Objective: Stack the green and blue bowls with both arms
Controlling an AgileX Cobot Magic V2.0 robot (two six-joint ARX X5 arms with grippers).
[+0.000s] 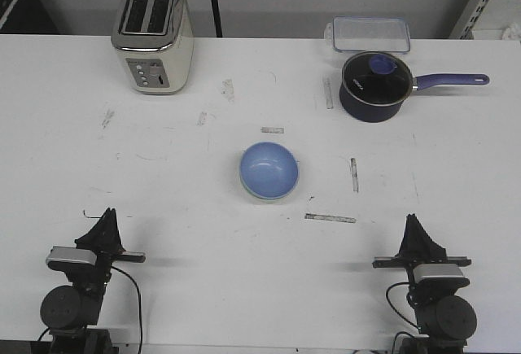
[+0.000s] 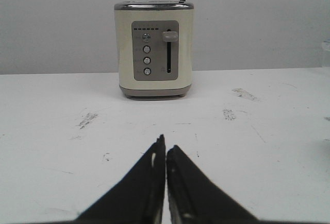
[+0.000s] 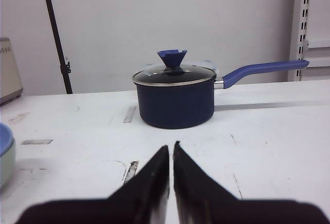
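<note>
The blue bowl [image 1: 269, 168] sits mid-table, nested inside the green bowl [image 1: 258, 196], of which only a thin pale rim shows under it. The right wrist view catches the pair at its edge: blue rim [image 3: 4, 139] over the pale green wall [image 3: 5, 167]. My left gripper [image 1: 107, 214] rests at the near left of the table, shut and empty [image 2: 165, 144], well away from the bowls. At the near right, my right gripper [image 1: 413, 220] is likewise shut with nothing in it [image 3: 170, 145].
A cream toaster [image 1: 152, 37] [image 2: 154, 49] stands at the back left. A dark lidded saucepan [image 1: 374, 85] [image 3: 175, 98] with a purple handle is at the back right, a clear plastic box [image 1: 369, 34] behind it. Tape scraps dot the table.
</note>
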